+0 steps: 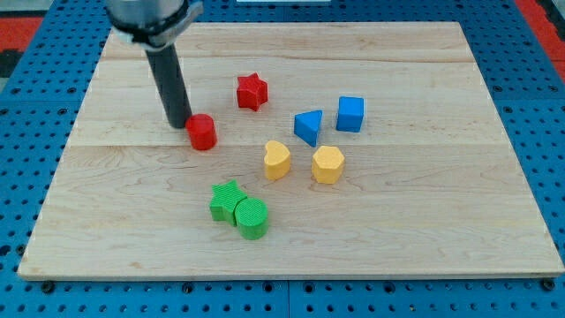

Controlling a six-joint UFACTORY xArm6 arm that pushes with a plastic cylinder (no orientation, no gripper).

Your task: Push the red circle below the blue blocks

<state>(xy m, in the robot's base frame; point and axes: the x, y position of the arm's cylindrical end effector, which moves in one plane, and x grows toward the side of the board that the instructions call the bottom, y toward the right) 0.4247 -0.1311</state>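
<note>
The red circle (202, 132) sits left of the board's middle. My tip (179, 123) stands just to its left, touching or nearly touching it. The blue triangle (308, 126) and the blue cube (350, 114) lie to the right of the red circle, side by side. The red circle is level with them, not below them.
A red star (252, 91) lies above and right of the red circle. A yellow heart (277, 160) and a yellow hexagon (327, 164) sit below the blue blocks. A green star (228, 200) and a green circle (252, 217) touch near the view's bottom. The wooden board (424, 221) ends at blue pegboard.
</note>
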